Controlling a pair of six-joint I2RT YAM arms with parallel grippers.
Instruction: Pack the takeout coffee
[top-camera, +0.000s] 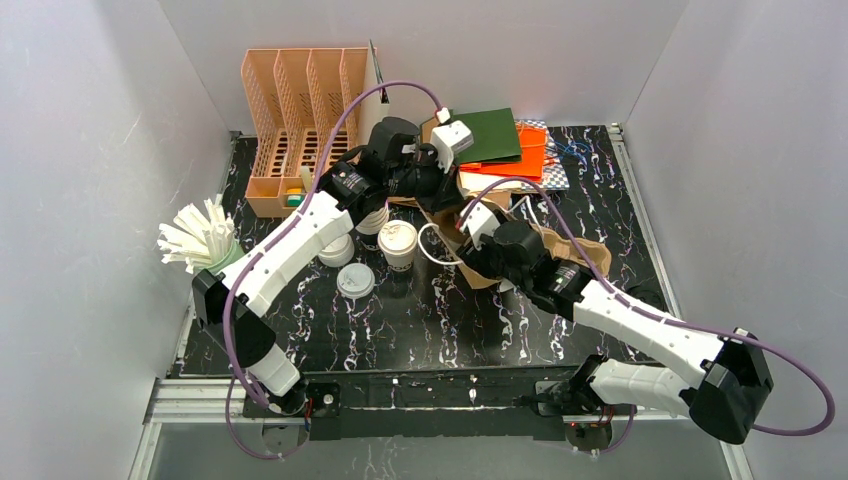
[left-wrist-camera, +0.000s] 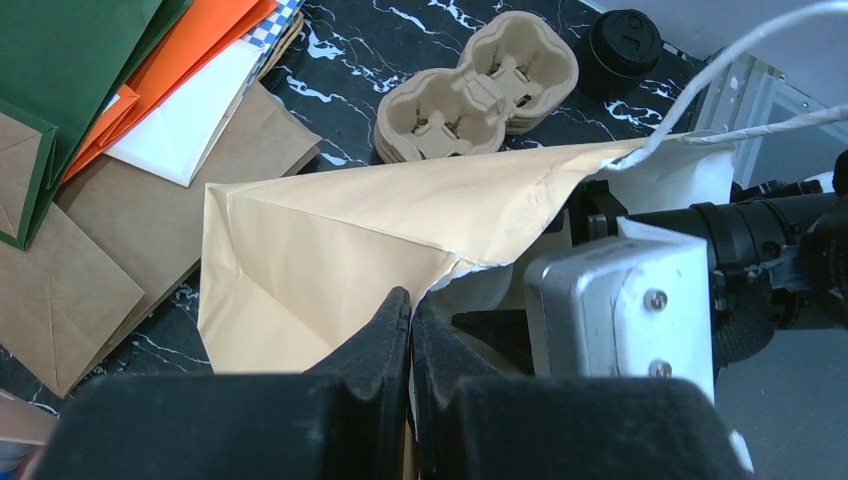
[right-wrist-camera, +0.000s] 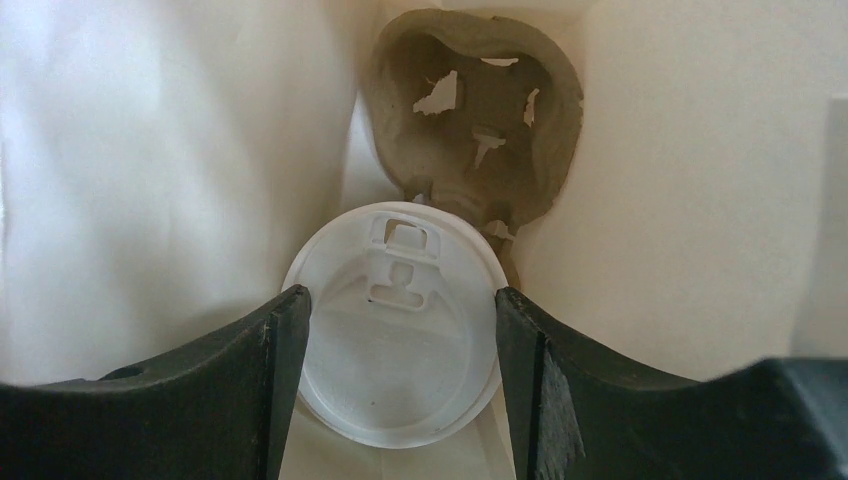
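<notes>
**Takeout coffee cup (right-wrist-camera: 393, 340) held down inside the paper bag**

The paper bag (left-wrist-camera: 350, 230) is the biggest thing in the left wrist view. It is cream, matte and sharply creased, and its mouth has a ragged edge. Black fingers at the bottom of the frame cut off its lower part. There the left gripper (left-wrist-camera: 410, 305) is pressed fully together, pinching the bag's edge.

In the right wrist view the bag's pale walls (right-wrist-camera: 150, 150) fill both sides. At the top centre of that view sits a moulded pulp carrier (right-wrist-camera: 475, 110) of rough grey-brown fibre with tabbed cut-outs. Its lower end is hidden behind the cup.

Only the cup's lid shows, round, smooth white plastic with a raised sip slot. The cup walls beneath it are out of sight, so their colour cannot be told. The right gripper (right-wrist-camera: 398, 300) stands wide, with one finger touching each side of the lid rim.

From above, this cup and the right fingers are hidden by the bag and the arms. Left of centre, a second lidded cup (top-camera: 397, 243) stands on the black marbled table (top-camera: 450, 330). A loose flat lid (top-camera: 355, 281) lies just below and left of it.
</notes>
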